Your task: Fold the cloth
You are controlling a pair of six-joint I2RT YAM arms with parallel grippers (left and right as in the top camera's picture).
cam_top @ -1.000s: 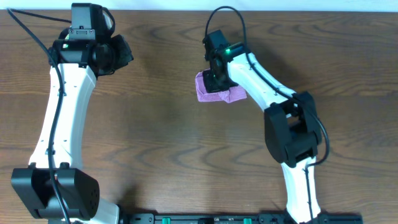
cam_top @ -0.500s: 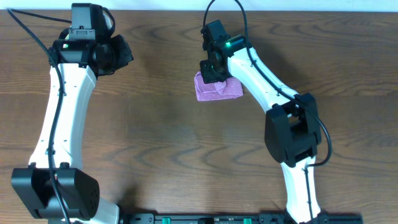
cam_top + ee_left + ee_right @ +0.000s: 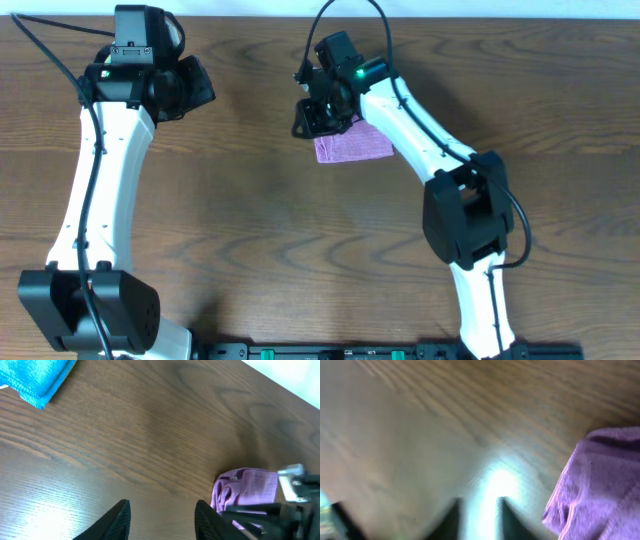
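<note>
The lilac cloth lies folded into a small rectangle on the wooden table, right of centre at the back. It also shows in the left wrist view and at the right edge of the blurred right wrist view. My right gripper hovers just off the cloth's left edge. Its fingers stand slightly apart with only bare table between them. My left gripper is open and empty at the back left, far from the cloth; its fingertips frame bare wood.
A bright blue folded cloth lies at the top left of the left wrist view and does not show in the overhead view. The table's far edge runs along the top.
My right gripper has moved left and off the cloth, letting go of it. The cloth now lies flatter as a folded rectangle. The left arm has not moved.
</note>
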